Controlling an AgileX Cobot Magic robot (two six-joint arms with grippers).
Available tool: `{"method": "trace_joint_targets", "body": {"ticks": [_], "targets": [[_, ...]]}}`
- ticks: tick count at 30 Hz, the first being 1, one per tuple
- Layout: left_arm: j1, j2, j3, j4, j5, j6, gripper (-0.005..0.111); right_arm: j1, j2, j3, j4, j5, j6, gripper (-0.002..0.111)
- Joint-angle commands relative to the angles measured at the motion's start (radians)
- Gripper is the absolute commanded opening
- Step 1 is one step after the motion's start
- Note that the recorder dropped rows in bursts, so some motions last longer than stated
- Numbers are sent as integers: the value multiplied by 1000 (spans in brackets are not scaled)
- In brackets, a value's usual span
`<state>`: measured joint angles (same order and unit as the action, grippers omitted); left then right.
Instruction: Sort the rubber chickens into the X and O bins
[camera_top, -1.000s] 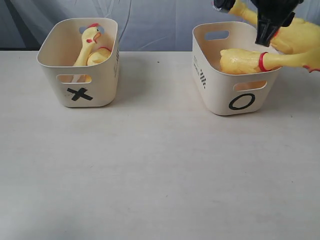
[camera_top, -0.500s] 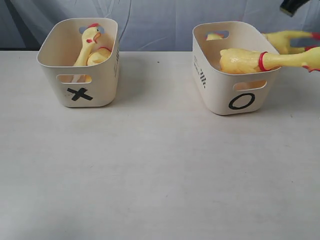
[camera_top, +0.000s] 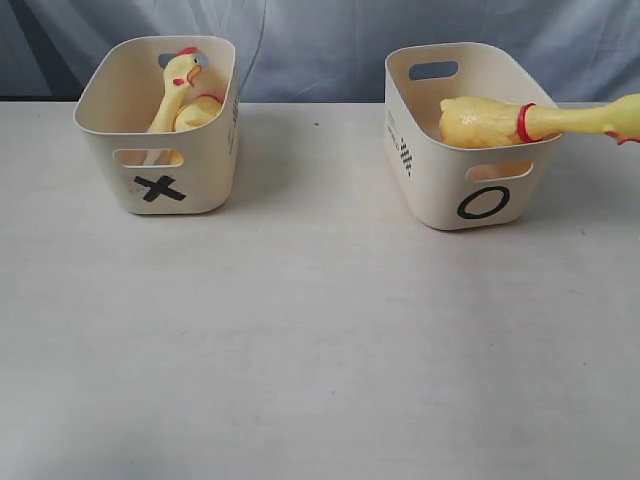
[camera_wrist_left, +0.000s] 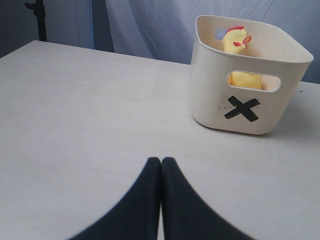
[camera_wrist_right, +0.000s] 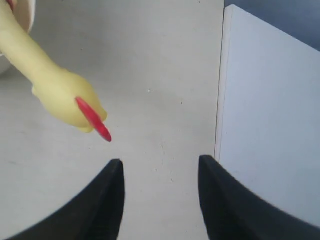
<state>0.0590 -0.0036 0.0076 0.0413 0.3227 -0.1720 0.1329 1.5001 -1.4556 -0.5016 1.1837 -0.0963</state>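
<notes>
The X bin stands at the back left with rubber chickens inside, one head poking above the rim; the left wrist view shows this bin and chicken head too. The O bin stands at the back right. A rubber chicken lies across its rim, its neck and head sticking out past the right side. In the right wrist view that chicken's head hangs over the table. My left gripper is shut and empty. My right gripper is open and empty. Neither arm shows in the exterior view.
A pale cloth backdrop hangs behind the white table. The table's edge runs close beside my right gripper, with a pale blue surface beyond it. A dark stand is at the far corner in the left wrist view.
My right gripper has left the exterior view. The second chicken it held near the bin's right side no longer shows; one chicken stays across the rim.
</notes>
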Motion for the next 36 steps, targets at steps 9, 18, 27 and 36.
{"method": "trace_joint_targets", "body": {"ticks": [9,18,27,36], "targets": [[-2,4,-8,2,-8,-1,0,-6,-6,6,10,-42,4,45],[-2,4,-8,2,-8,-1,0,-6,-6,6,17,-41,4,45],[-2,4,-8,2,-8,-1,0,-6,-6,6,33,-42,4,45],[-2,4,-8,2,-8,-1,0,-6,-6,6,39,-42,4,45]]}}
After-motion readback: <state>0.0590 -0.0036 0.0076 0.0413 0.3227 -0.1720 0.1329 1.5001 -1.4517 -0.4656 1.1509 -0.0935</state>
